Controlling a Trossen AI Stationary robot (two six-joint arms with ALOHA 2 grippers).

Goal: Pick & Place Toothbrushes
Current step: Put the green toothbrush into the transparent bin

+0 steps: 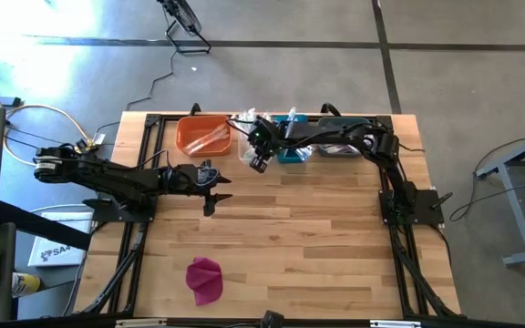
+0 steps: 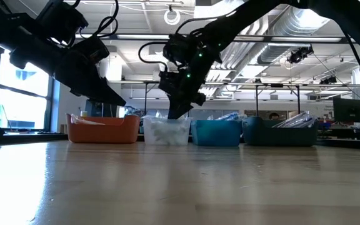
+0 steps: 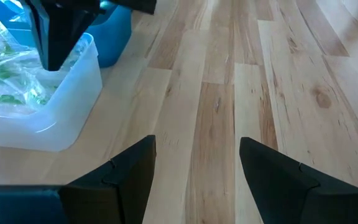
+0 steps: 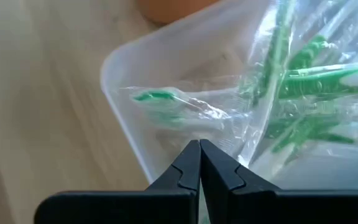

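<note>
The green-handled toothbrushes in clear crinkly wrappers (image 4: 303, 81) lie heaped in the clear plastic bin (image 1: 248, 146), apparently sorted by colour, beside the orange bin (image 1: 202, 137) and the blue bin (image 1: 292, 150). The right hand (image 4: 199, 163) sits pinched together on one wrapper's edge over that bin, probably releasing or picking. The left hand (image 3: 197, 180) hovers wide, empty, over the wooden bench (image 1: 317, 237) nearby.
</note>
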